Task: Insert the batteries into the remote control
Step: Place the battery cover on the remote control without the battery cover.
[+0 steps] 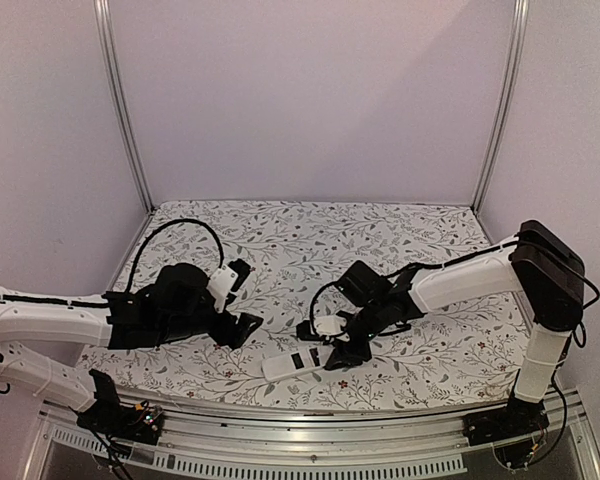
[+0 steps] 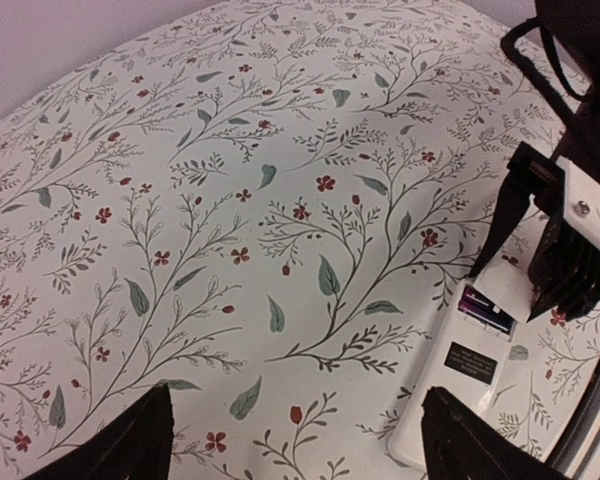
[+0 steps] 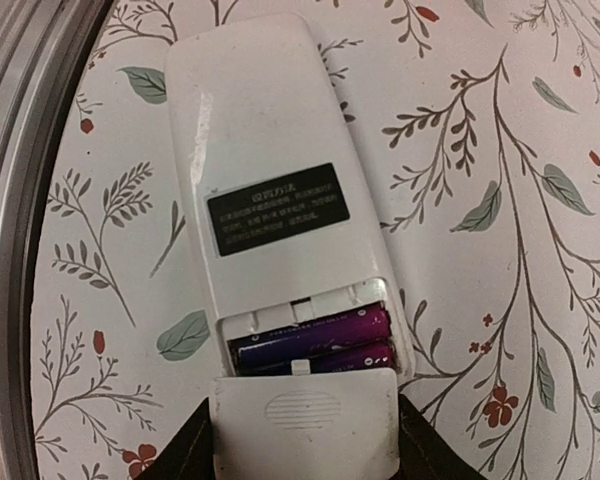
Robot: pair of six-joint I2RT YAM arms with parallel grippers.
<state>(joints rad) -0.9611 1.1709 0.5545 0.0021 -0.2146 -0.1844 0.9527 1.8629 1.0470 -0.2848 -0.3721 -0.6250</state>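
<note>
Lying back-up near the front edge of the floral cloth point(image 2: 230, 200), the remote control point(image 1: 295, 362) has its battery slot exposed. Two purple batteries point(image 3: 315, 340) are seated side by side inside. The right gripper point(image 1: 344, 350) grips the sides of the white battery cover point(image 3: 305, 420) at the slot's end. The left gripper point(image 2: 300, 445) hangs wide apart and empty above the cloth, left of the remote.

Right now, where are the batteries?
In the right wrist view, the two batteries lie side by side in the remote control's open slot, just above the white cover that the right end effector holds.
</note>
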